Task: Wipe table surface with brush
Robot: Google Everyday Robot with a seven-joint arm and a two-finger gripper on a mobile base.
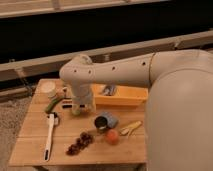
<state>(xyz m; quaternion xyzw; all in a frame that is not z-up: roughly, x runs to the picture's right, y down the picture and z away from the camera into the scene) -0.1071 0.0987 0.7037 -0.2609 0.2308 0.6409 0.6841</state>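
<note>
Where the arm [115, 70] bends down over the table surface [115, 151], the hand [80, 107] hangs near the brush [49, 134], grip unclear.

Brush [49, 137] lies on table [100, 152], left of jaws.

A broad, nearly black band [75, 32] ran across the back of the scene. A pale beige horizontal rail [45, 7] bounded it above, and a second light beige ledge [50, 61] below it slanted upward to the right. Grey speckled carpet floor [10, 122] showed at the left. Beside it stood a small rectangular wooden table, its light tan planked table surface [30, 137] softly and evenly lit. The gripper [77, 107] hung over the table's rear part.
</note>
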